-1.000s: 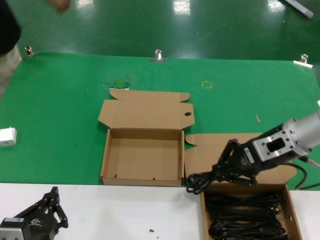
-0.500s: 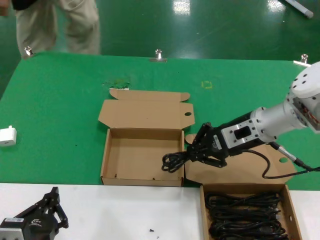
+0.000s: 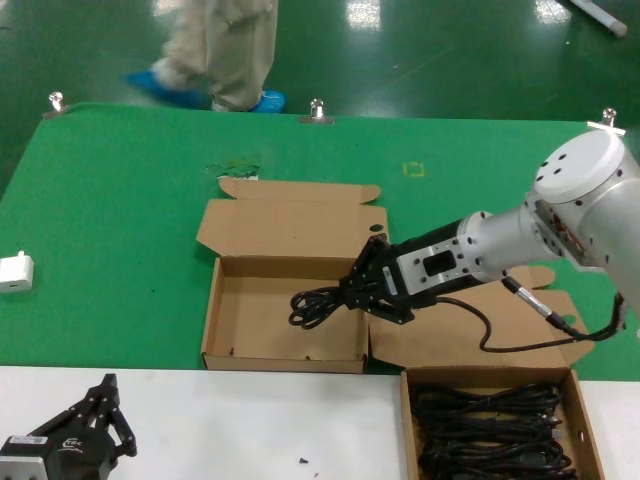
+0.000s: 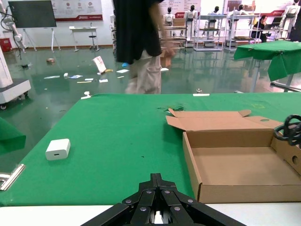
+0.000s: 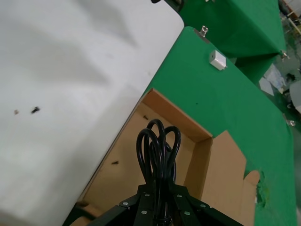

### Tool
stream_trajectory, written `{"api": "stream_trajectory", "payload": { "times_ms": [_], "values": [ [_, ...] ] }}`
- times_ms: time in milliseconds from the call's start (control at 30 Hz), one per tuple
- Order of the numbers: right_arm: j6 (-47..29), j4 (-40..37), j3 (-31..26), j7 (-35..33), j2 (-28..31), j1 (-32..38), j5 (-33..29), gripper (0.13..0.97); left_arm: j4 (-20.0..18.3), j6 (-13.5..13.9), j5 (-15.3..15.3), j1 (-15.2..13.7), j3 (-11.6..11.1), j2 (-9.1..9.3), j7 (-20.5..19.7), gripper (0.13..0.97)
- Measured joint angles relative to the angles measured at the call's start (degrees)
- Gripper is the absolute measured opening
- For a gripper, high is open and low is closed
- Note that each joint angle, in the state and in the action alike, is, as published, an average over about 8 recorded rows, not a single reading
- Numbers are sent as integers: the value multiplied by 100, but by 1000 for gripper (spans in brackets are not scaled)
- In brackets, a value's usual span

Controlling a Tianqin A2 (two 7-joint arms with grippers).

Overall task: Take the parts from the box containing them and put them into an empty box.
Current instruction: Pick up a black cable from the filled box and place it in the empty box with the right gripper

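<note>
Black, limp and light, the coiled power-cord bundle (image 3: 318, 303) hangs clamped by its gathered middle, the surest hold, in the right gripper (image 3: 358, 292) above the empty shallow brown cardboard carton (image 3: 284, 358); left gripper (image 3: 108, 417) parked, shut and empty.

Silver right arm (image 3: 520, 235), black pincer (image 3: 365, 288), trailing black cable (image 3: 500, 340).

Bright, even overhead lighting, white glare patches on the glossy floor (image 3: 364, 12), soft faint shadows, a walking person (image 3: 222, 50) motion-blurred.
</note>
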Motion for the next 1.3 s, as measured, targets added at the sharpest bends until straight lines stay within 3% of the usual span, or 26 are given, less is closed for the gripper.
{"api": "stream_trajectory", "payload": {
  "times_ms": [400,567,967,1300],
  "values": [
    [444,39,-8,-26,-264,-132,219,170,0,0,0,0,0,0,0,139],
    [694,217,-624,61,-303,-276,886,170,0,0,0,1,0,0,0,139],
    [1216,568,-2755,143,-319,-519,3131,170,0,0,0,2,0,0,0,139],
    [1341,615,-3441,111,-320,-567,3848,170,0,0,0,2,0,0,0,139]
  ]
}}
